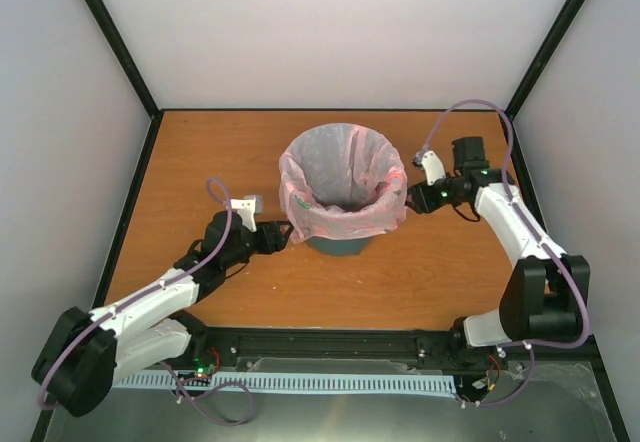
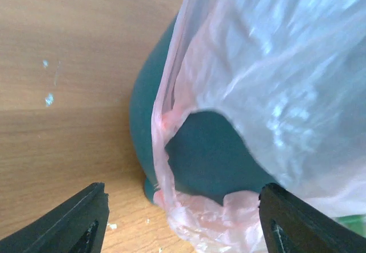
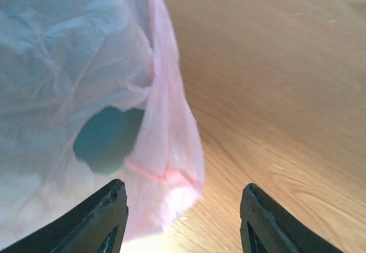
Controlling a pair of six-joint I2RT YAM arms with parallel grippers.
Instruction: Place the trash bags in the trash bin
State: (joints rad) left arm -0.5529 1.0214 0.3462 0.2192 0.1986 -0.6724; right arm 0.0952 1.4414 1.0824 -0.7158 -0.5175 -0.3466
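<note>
The teal-green trash bin (image 1: 340,244) stands mid-table, lined with the translucent pink trash bag (image 1: 342,180), whose edge is folded over the rim and hangs down the outside. My left gripper (image 1: 284,236) is open at the bin's left side; in the left wrist view the bag's hanging edge (image 2: 217,213) lies between the fingers (image 2: 83,218) with the bin wall (image 2: 211,155) behind. My right gripper (image 1: 411,198) is open at the bin's right side; in the right wrist view the bag's flap (image 3: 166,150) hangs between its fingers (image 3: 100,218), and a patch of bin (image 3: 106,138) shows.
The wooden table (image 1: 200,152) is walled by white panels with black frame posts at the back corners. A black rail (image 1: 330,344) runs along the near edge between the arm bases. Small white specks lie on the wood (image 2: 48,98).
</note>
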